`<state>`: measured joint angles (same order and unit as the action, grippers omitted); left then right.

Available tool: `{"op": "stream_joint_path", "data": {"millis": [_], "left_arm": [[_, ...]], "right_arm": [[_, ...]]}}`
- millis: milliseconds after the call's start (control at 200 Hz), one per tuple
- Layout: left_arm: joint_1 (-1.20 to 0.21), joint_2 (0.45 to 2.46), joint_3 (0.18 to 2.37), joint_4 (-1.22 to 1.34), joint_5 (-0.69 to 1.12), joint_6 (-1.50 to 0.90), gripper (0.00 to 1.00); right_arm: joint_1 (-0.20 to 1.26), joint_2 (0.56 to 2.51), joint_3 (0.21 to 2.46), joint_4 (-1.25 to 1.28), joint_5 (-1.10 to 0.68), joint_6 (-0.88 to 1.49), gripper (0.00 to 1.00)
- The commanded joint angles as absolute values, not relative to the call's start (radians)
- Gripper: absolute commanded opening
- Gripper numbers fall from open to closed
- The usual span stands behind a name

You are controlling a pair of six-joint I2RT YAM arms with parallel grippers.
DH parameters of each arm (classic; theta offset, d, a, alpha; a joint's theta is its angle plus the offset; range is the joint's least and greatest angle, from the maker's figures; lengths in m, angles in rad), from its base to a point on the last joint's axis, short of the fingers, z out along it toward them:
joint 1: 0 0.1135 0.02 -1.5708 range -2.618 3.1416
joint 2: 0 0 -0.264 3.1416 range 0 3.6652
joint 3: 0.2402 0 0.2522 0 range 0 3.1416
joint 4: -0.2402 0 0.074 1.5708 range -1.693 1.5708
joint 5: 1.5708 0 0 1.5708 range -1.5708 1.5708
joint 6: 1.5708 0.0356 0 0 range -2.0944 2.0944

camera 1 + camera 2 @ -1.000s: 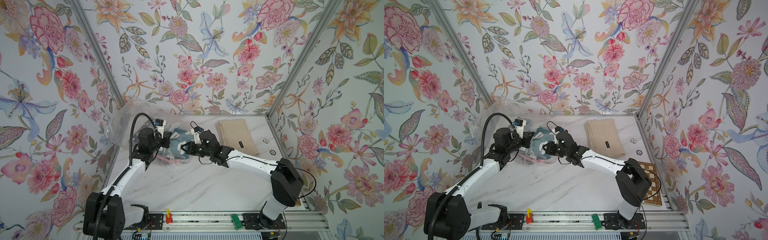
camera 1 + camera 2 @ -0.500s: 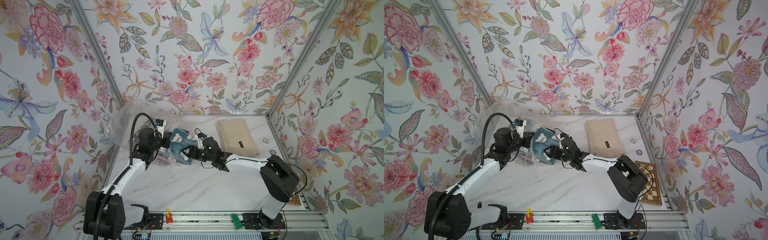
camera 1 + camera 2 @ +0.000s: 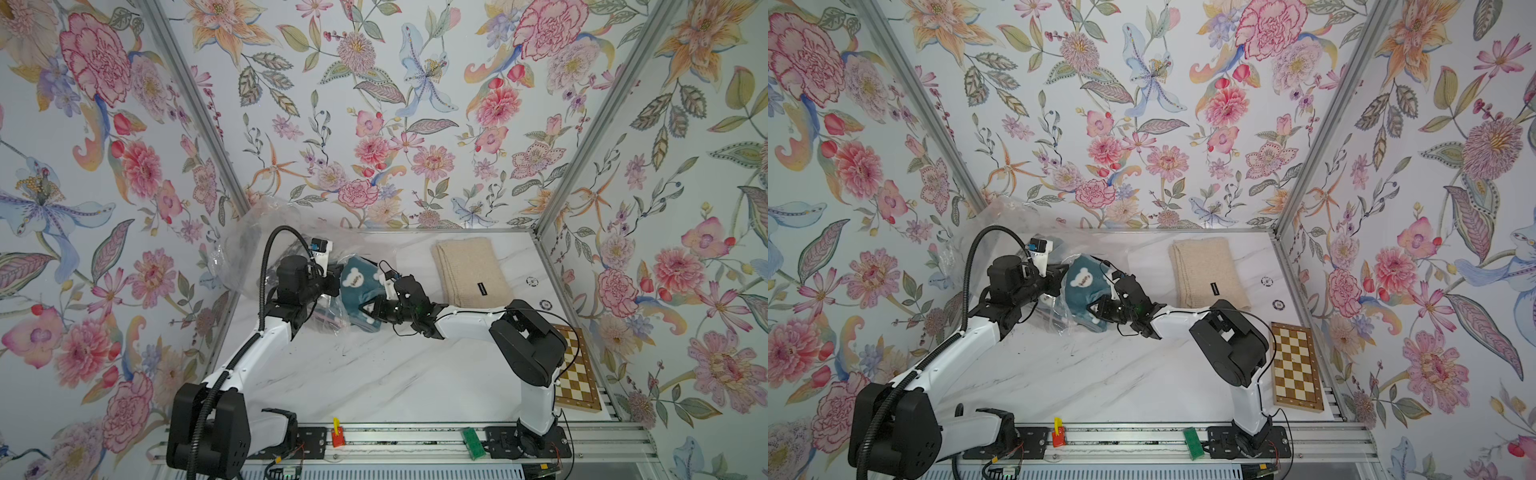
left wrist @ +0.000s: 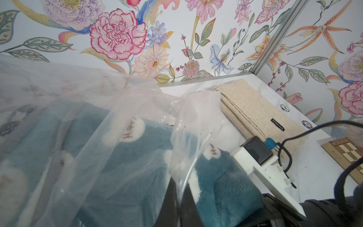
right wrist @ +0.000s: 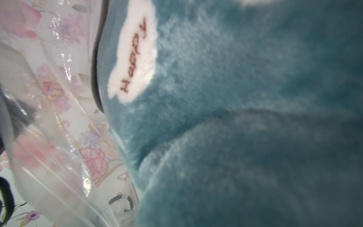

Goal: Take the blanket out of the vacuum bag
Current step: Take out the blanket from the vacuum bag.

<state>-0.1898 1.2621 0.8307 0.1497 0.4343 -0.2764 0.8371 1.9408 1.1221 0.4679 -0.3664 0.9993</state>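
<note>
while starting at the left wall, picking up the vacuum bag [image 3: 245, 253] first: clear, crinkled, heaped in the far left corner of the marble tabletop [image 3: 374, 374] and spilling toward the middle. then the left gripper [image 3: 332, 279], clenched on a flap of that bag's plastic near its mouth. shows up in the left wrist view as two dark fingers [image 4: 167, 208] with the thin sheet pinched between them.

just right of that, the blanket [image 3: 359, 286]: teal fleece with white bear patches, half in and half out of the bag. left part veiled under plastic, right end bare past the mouth. reads "happy" in red stitching on one white patch, close up in the right wrist view, with fleece filling about two thirds of the frame.

on to the right gripper [image 3: 368, 309], reaching in low from the right. still closing on a fold at the blanket's bare end, tips sunk into the pile.

further right, a beige throw [image 3: 469, 270], folded flat by the back wall, small black label on top, apart from the teal one. beyond it, two round chips [image 3: 532, 281] near the right wall. last, a chessboard [image 3: 575, 365] along the right edge, partly behind the right arm.
</note>
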Motion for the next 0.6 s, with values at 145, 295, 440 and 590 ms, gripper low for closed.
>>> {"op": "stream_joint_path", "data": {"millis": [145, 295, 440, 590], "left_arm": [[-0.179, 1.235, 0.844, 0.149, 0.433, -0.279, 0.0], [-0.18, 1.232, 0.844, 0.149, 0.43, -0.277, 0.0], [-0.18, 1.228, 0.843, 0.145, 0.419, -0.272, 0.0], [-0.179, 1.223, 0.843, 0.143, 0.415, -0.269, 0.0]], "right_arm": [[0.844, 1.733, 0.989, 0.524, -0.343, 1.009, 0.0], [0.85, 1.596, 0.943, 0.458, -0.331, 1.013, 0.0], [0.861, 1.441, 0.944, 0.286, -0.249, 0.987, 0.0], [0.864, 1.298, 0.968, 0.105, -0.15, 0.961, 0.0]]}}
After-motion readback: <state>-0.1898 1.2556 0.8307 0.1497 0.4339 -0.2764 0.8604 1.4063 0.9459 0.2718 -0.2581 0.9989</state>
